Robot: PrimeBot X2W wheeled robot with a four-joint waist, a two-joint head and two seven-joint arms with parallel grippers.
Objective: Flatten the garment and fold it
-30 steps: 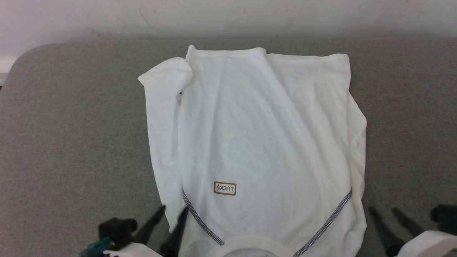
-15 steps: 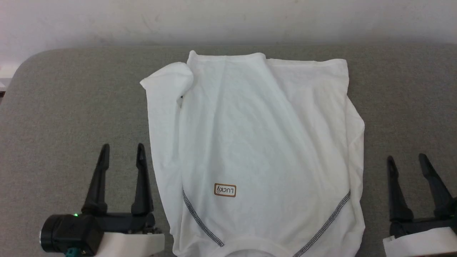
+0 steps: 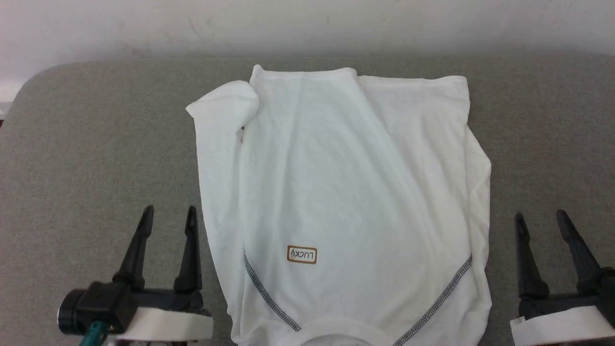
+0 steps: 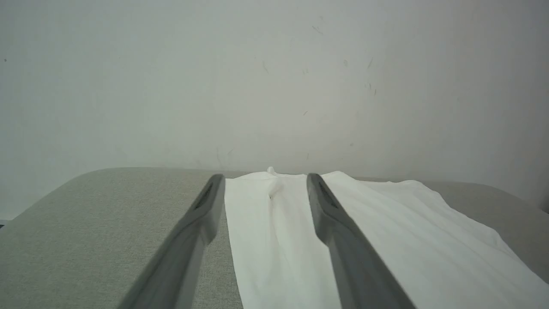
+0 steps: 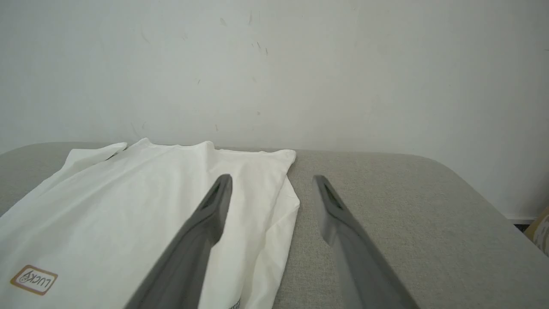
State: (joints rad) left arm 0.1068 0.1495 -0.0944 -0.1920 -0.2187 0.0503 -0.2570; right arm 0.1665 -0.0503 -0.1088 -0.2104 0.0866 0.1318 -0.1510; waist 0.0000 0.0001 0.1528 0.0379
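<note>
Garment (image 3: pixel 346 182) is laid on table (image 3: pixel 96 134) between the hands, collar end nearest. Left hand (image 3: pixel 170 210) and right hand (image 3: pixel 540 214) are held open, empty, just outside its edges. Judged: folding stage; left hand is to reach for the far-left sleeve end next.

A: Bkgd?
B: Grey woven-fabric surface (image 3: pixel 86 144) across mid + lower frame in head view. It has a rounded corner (image 3: pixel 30 82) at upper left.
A: Behind it?
B: Plain off-white wall (image 3: pixel 307 24) along the top, w/ faint scuff marks (image 4: pixel 315 29) in left wrist view.
A: Light?
B: Soft, even. Also a tan box-like bit (image 5: pixel 541 229) at right edge of right wrist view, can't tell what.
</note>
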